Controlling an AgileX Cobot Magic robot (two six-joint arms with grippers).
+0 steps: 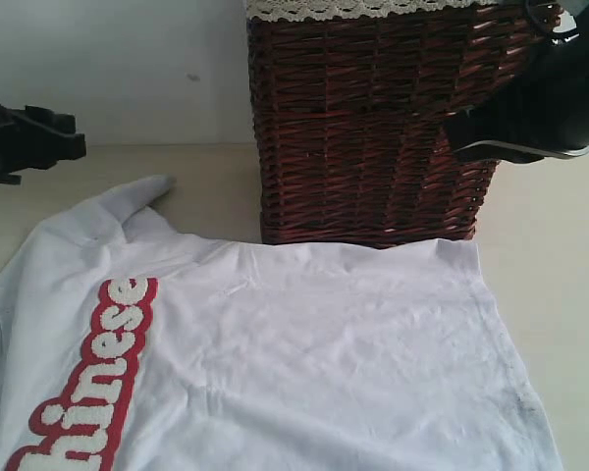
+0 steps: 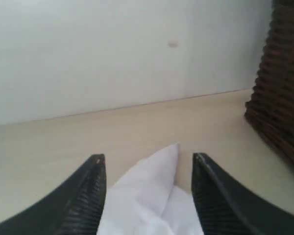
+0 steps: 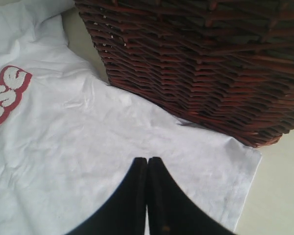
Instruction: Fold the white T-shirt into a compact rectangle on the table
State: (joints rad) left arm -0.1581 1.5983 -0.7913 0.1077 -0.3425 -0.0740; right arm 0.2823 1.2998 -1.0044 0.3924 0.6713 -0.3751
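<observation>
The white T-shirt [image 1: 294,363] lies spread flat on the table [image 1: 560,294], its red-outlined lettering [image 1: 93,383] at the left. One sleeve [image 1: 137,201] points toward the back left. My left gripper [image 2: 148,157] is open, its fingers [image 2: 90,191] hovering well above the table and the sleeve tip [image 2: 161,171] without pinching it. My right gripper [image 3: 147,159] is shut with nothing in it, hovering over the shirt's body [image 3: 88,147] near the hem corner [image 3: 245,166]. In the exterior view the left arm [image 1: 29,142] shows at the far left and the right arm [image 1: 530,113] at the upper right.
A dark red-brown wicker basket [image 1: 373,128] with white lace trim [image 1: 344,8] stands at the back, touching the shirt's far edge. A pale wall [image 1: 108,69] closes off the back. Bare tabletop [image 2: 63,142] lies beyond the sleeve and right of the shirt.
</observation>
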